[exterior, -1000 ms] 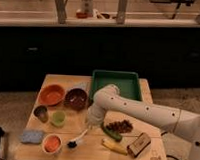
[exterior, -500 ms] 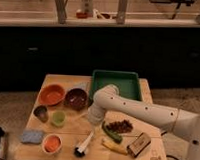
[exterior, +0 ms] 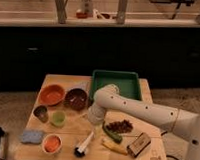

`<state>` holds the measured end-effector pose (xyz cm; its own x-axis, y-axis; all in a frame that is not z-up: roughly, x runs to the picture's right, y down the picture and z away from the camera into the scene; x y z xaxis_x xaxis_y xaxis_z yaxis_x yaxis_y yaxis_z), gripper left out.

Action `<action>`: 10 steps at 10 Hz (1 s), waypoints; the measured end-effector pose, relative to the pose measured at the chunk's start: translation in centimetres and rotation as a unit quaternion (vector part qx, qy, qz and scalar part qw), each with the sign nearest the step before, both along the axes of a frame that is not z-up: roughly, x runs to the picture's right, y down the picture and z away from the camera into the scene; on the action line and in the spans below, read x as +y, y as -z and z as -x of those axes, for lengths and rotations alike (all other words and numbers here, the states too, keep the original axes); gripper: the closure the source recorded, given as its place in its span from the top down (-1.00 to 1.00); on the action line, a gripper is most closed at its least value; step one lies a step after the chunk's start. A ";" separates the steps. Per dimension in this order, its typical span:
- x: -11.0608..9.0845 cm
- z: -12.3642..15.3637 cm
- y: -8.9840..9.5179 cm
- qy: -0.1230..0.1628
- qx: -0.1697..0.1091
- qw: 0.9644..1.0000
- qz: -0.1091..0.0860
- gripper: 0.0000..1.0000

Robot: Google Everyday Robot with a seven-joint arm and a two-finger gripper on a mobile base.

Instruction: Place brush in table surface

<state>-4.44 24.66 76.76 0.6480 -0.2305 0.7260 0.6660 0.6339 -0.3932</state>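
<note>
The brush [exterior: 83, 145] lies on the table surface [exterior: 71, 131] near the front edge, with its slim white handle pointing up-right and its black bristle head toward the front. My gripper [exterior: 95, 116] hangs at the end of the white arm, above and just behind the handle's end and apart from the brush. The arm reaches in from the right across the table.
A green tray [exterior: 115, 81] is at the back. An orange bowl [exterior: 52, 94], a dark bowl [exterior: 75, 98], a metal cup [exterior: 40, 113], a green cup [exterior: 58, 117], a blue sponge [exterior: 32, 136] and an orange cup [exterior: 52, 142] are on the left. A cucumber [exterior: 111, 134], a banana [exterior: 113, 146] and a brown box [exterior: 139, 145] are on the right.
The brush has gone from tilted just under the gripper to lying flat on the tabletop nearer the front edge. The arm has hardly moved.
</note>
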 end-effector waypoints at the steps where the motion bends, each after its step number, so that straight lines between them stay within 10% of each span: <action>1: 0.0 0.0 0.1 -0.001 -0.001 1.000 0.000 0.60; 10: -0.8 0.0 0.8 -0.002 -0.016 1.000 -0.009 0.60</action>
